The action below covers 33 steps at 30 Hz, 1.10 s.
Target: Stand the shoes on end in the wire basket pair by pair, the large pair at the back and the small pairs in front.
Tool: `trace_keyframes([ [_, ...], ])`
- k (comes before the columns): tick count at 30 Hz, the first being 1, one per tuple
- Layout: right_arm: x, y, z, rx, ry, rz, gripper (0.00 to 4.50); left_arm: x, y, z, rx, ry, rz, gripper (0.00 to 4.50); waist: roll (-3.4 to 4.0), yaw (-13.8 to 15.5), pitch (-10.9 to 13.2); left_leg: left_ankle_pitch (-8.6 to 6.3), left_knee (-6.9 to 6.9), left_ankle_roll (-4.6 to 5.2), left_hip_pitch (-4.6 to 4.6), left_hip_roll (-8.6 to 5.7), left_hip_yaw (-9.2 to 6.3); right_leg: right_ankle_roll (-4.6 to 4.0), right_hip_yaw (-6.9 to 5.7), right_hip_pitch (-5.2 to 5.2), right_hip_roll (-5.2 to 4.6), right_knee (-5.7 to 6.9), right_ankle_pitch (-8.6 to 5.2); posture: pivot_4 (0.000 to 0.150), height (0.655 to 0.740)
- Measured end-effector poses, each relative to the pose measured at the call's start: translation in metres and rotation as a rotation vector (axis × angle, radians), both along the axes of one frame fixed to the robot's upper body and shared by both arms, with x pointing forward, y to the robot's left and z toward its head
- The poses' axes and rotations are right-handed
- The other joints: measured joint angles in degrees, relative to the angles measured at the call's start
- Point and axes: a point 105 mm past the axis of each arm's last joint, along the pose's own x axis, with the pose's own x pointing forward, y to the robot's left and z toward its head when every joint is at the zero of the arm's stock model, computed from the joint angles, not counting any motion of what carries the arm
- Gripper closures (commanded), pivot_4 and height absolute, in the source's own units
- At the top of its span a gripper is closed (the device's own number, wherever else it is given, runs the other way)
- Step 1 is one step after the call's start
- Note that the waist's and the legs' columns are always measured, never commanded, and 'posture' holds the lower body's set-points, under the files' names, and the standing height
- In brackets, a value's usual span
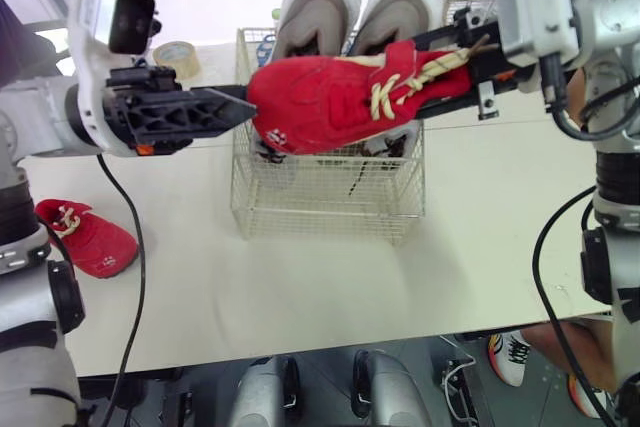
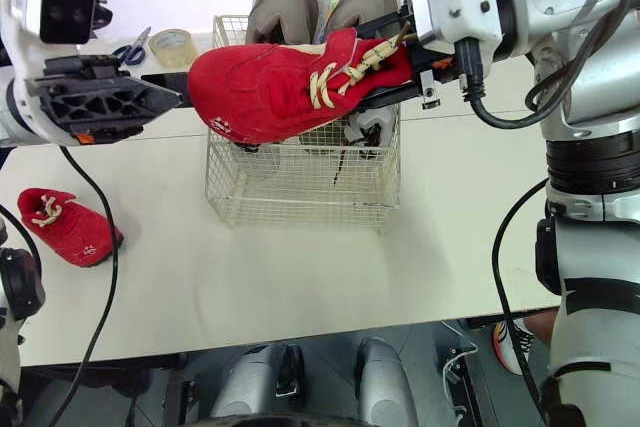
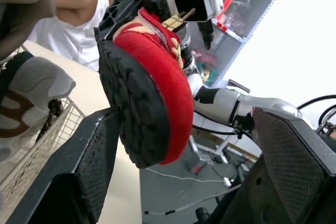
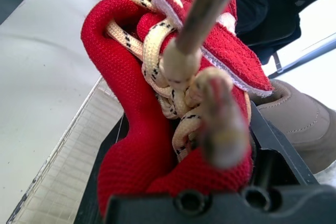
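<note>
Right gripper [image 1: 450, 72] clamps the red shoe [image 1: 330, 102] by its heel, upper centre over the wire basket [image 1: 330, 212]; we see the left gripper [image 1: 240, 107] spread wide at the toe.

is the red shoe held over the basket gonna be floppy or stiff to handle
Probably light and fairly stiff: the right claw holds the red shoe out by its heel end without visible sag. The fabric upper looks soft, so squeezing may dent it. The treaded sole should grip, not slip.
</note>
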Motion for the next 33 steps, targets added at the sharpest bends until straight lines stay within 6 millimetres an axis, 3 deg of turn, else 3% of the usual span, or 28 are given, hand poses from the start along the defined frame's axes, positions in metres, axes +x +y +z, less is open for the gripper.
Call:
trace_keyframes([
  [6,-0.012,0.014,-0.001,-0.007,-0.002,0.058,2.86,0.006,-0.006,-0.006,-0.011,0.022,0.005,0.41,0.0,-0.04,0.0,0.01,0.01,-0.01,0.01,-0.02,0.0,0.0,0.0,0.0,0.0,0.17,0.0,0.15,0.74],
  [15,-0.009,0.025,-0.007,-0.008,0.024,0.07,2.86,0.008,-0.016,-0.013,-0.011,0.043,-0.024,0.41,0.0,0.03,0.0,0.01,0.02,-0.02,0.01,-0.03,0.0,0.0,0.0,0.0,0.0,0.19,0.0,0.15,0.74],
  [18,-0.008,0.025,-0.008,-0.011,0.022,0.063,2.87,0.008,-0.019,-0.015,-0.011,0.047,-0.04,1.24,0.0,0.02,0.0,0.01,0.02,-0.02,0.01,-0.04,0.0,0.0,-0.01,0.0,0.0,0.19,0.0,0.15,0.74],
  [24,-0.004,0.024,-0.008,-0.016,0.024,0.038,2.87,0.014,-0.018,-0.02,0.015,0.051,0.009,3.72,0.0,0.01,0.0,0.02,0.02,-0.03,0.02,-0.04,0.01,0.0,-0.01,0.0,0.0,0.19,0.0,0.15,0.74],
  [27,-0.004,0.024,-0.007,-0.017,0.031,0.034,2.87,0.015,-0.017,-0.021,0.016,0.053,0.018,4.19,0.0,0.01,0.0,0.02,0.02,-0.03,0.02,-0.03,0.0,0.0,-0.01,0.0,0.0,0.19,0.0,0.15,0.74],
  [30,-0.005,0.024,-0.008,-0.019,0.06,0.017,1.66,0.016,-0.017,-0.023,0.014,0.057,0.024,4.19,0.0,0.02,0.0,0.02,0.02,-0.03,0.02,-0.03,0.0,0.0,-0.01,0.0,0.0,0.19,0.0,0.15,0.74],
  [33,-0.001,0.019,-0.006,0.005,0.099,-0.034,0.03,0.017,-0.018,-0.022,-0.002,0.048,0.024,4.21,0.0,0.12,0.0,0.02,0.02,-0.03,0.02,-0.02,0.0,0.0,0.0,0.01,-0.01,0.19,0.0,0.15,0.74],
])
